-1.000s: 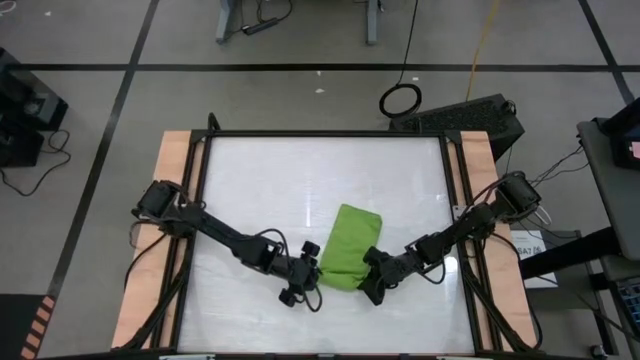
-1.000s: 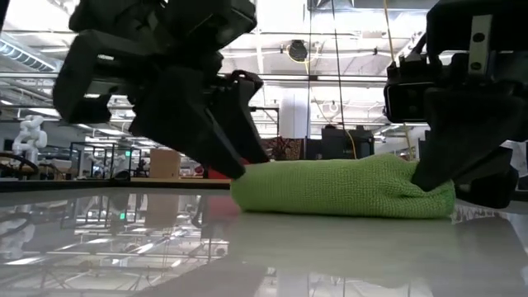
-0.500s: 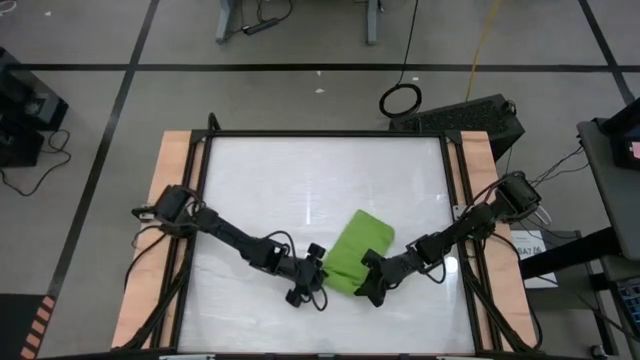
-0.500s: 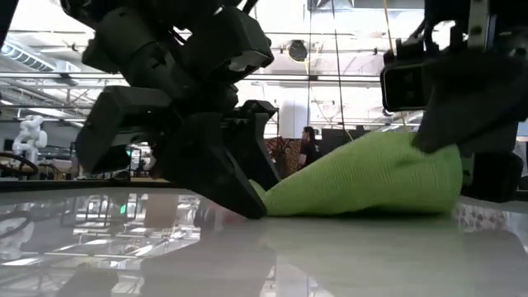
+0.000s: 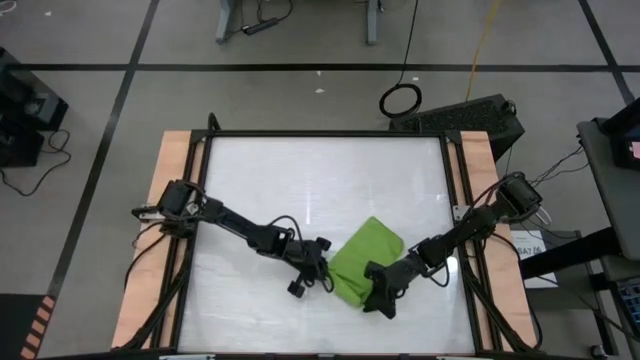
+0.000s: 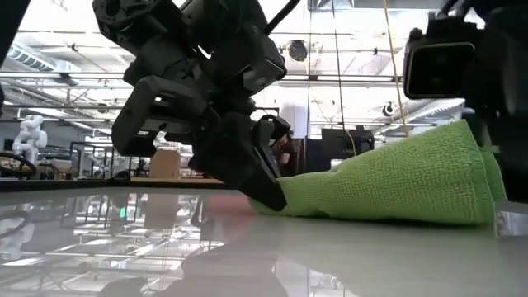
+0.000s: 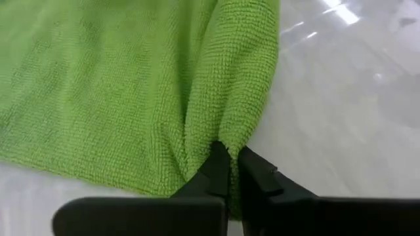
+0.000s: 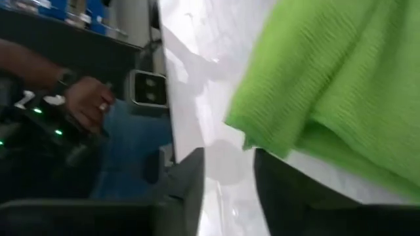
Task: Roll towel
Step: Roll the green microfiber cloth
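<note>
The lime-green towel lies folded and slanted near the table's front, right of centre. Its left part rests on the table, and its right end stands raised beside my right gripper. My left gripper is at the towel's left near corner, shut on a fold. My right gripper is at the towel's near right corner. Its fingers stand apart, and between them the right wrist view shows bare table with the towel's corner just beyond. My left gripper pinches a raised fold at the towel's edge between its two shut fingers, with several layers bunched together. The fingers come slanting down from the table's left. The fold sits low at the table top, and the rest of the towel lies spread beyond it. My right gripper has its open fingers just short of the towel's raised corner, and no cloth lies over them. The fingers do not pinch the cloth.
Wooden side rails and a dark frame edge the white table. Bare room lies toward the far edge. Past the near edge, the right wrist view shows a person's hand at some equipment.
Both grippers have shifted with the towel: the left toward the table's right, the right toward the near edge. The towel has turned about, its far end swinging toward the right edge. Its right end has risen off the table while its left end has stayed down.
</note>
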You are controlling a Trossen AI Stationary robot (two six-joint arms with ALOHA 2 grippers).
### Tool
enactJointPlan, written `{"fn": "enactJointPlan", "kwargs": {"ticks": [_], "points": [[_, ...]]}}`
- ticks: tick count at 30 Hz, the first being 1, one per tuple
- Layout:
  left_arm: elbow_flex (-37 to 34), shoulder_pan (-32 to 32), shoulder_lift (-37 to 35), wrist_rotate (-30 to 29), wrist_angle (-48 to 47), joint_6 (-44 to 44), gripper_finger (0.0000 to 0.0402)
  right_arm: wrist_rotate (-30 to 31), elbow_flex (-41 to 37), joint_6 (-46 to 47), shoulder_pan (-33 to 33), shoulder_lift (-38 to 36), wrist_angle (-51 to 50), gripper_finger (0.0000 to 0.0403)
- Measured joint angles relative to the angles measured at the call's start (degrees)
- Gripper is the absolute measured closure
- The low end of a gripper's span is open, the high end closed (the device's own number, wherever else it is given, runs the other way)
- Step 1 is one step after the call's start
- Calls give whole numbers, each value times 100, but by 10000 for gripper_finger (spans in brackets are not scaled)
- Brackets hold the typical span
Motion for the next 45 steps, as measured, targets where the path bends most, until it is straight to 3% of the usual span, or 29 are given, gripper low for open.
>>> {"fn": "enactJointPlan", "kwargs": {"ticks": [4, 7, 11, 15, 18, 28, 32, 45], "points": [[0, 33, -2, 324, -87, -17, 388, -39, -2, 250, 100, -4, -507, 226], [0, 31, -2, 392, -131, -20, 390, 364, -4, 242, 187, -165, -583, 218], [2, 26, -4, 425, -199, -115, 392, 1131, 0, -6, 211, -685, -920, 231], [47, 24, -4, 432, -255, -172, 393, 1985, 2, -129, 199, -1207, -2059, 259], [92, 22, -2, 432, -288, -175, 393, 2249, 2, -165, 105, -1346, -2816, 281], [116, 6, 4, 445, -280, -673, 394, 2178, 2, -829, -662, -907, -3294, 341], [118, 4, 4, 450, -270, -1076, 394, 1884, 14, -1341, -1133, -715, -3252, 358], [122, 203, -360, -86, -894, -2124, 393, 1072, 2, -3517, -2999, -690, -2903, 369]]}}
